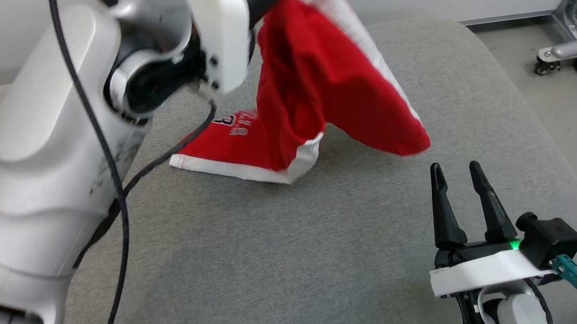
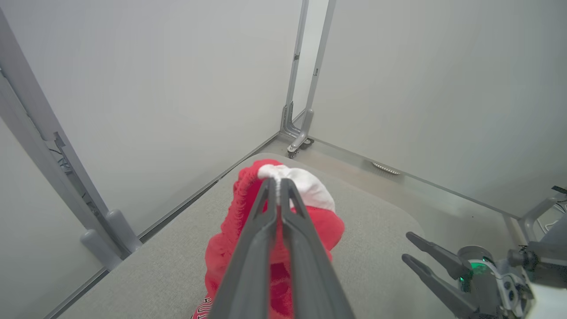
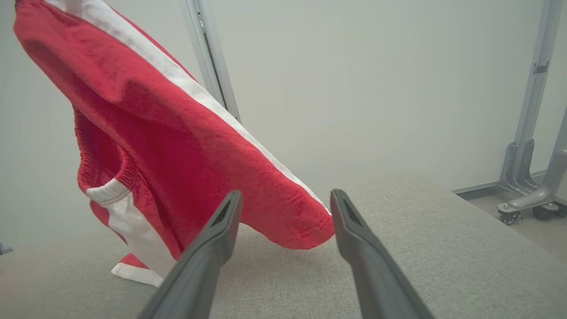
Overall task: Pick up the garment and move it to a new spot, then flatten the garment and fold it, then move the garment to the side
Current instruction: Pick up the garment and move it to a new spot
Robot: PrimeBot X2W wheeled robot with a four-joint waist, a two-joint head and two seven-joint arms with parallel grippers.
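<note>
Left wrist view: my left claw [image 2: 275, 180] clamped on garment [image 2: 228, 248] at white-trimmed edge, red cloth hanging below tips, hem on grey pad [image 1: 311, 258]. My right claw [image 1: 456, 168] spread wide, empty, garment just ahead.

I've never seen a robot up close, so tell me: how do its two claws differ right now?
The left gripper is shut on the red garment; the right gripper is open and empty. The left is held high, the right low over the grey cushion. Both have two long dark fingers.
</note>
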